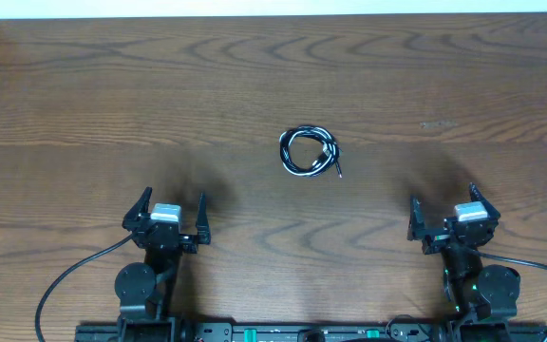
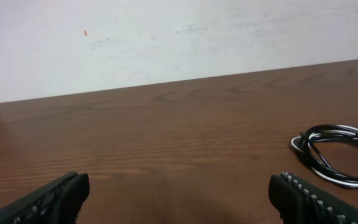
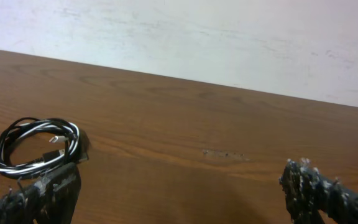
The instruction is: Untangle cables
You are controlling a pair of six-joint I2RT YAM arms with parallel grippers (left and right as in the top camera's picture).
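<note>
While both arms rest with jaws spread apart and empty, the cables (image 1: 309, 152), black and white wound into one small coil, lie on the surface (image 1: 254, 76). From that coil my left arm (image 1: 164, 236) sits back and left, my right arm (image 1: 465, 228) back and right, about equally near. Their plug ends (image 1: 335, 163) trail off the coil's right side, favouring my right arm, I'd judge.

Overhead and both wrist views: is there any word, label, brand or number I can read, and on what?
No readable text in any view.
Cables: no label or print visible.
Table and wall: scuffs and a red speck, no writing.
Robot base: green marks, too small to read.
</note>
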